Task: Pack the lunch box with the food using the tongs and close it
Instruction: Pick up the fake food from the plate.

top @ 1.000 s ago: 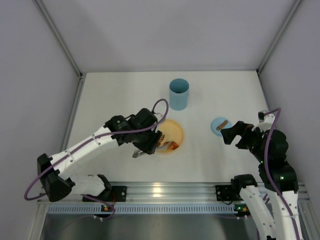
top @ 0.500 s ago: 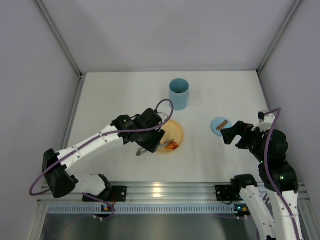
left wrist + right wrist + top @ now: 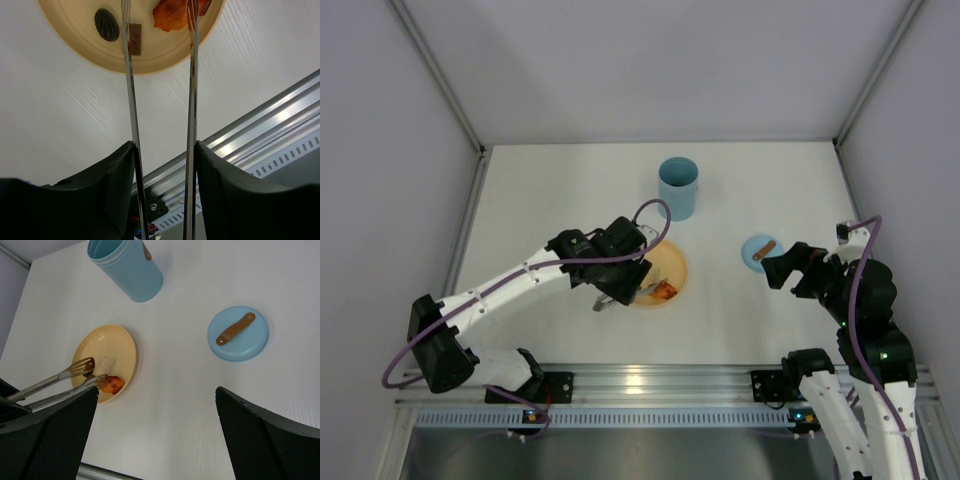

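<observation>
The left gripper (image 3: 164, 150) is clamped across both arms of the silver tongs (image 3: 131, 100), its black fingers (image 3: 112, 185) pressing from outside. The tongs therefore stand part-squeezed, their arms nearly parallel with a clear gap and nothing between the tips. Those tips reach over the yellow-orange plate (image 3: 75, 35) at the top of the left wrist view. One is by a brown rectangular piece (image 3: 135, 39) with a dark oval piece (image 3: 106, 24) beside it, and the other is at the edge of an orange-red piece (image 3: 172, 14); whether metal touches food I cannot tell. A white piece (image 3: 106, 361) also lies on the plate. These bites look light. The dark ones seem hard and smooth and may squirt out of thin steel, while the orange-red one looks soft and glossy, best taken across its middle with a gentle squeeze. The lunch box (image 3: 678, 187), a tall light-blue cylinder, stands open above the plate in the top view, apart from it; it probably tips easily, and its mouth is narrow. Its lid (image 3: 238, 333) lies flat on the white table (image 3: 550, 190) at the right, near the right gripper (image 3: 156, 390), which hangs wide open and empty.
</observation>
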`<state>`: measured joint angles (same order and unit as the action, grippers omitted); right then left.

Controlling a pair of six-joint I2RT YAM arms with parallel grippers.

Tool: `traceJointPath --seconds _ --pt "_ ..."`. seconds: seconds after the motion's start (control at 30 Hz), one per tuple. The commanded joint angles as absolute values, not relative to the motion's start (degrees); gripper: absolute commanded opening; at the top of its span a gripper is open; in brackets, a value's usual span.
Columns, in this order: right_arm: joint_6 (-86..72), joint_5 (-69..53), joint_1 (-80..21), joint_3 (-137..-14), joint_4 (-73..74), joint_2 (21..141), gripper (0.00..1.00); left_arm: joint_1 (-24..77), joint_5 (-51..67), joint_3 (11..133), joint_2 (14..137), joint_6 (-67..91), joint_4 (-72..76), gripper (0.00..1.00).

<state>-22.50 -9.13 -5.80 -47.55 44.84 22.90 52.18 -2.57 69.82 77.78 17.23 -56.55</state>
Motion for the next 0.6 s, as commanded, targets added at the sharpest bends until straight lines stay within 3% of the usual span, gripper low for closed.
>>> traceJointPath --seconds 0.0,0.57 --pt "-21.8 -9.1 -5.0 -49.0 44.5 23.0 1.0 52.4 -1.9 69.3 77.3 16.1 -54.8 0.54" --pt "-22.0 -9.1 -5.1 -48.3 44.6 22.5 1.0 53.0 2.1 68.2 77.6 15.2 -55.0 0.54"
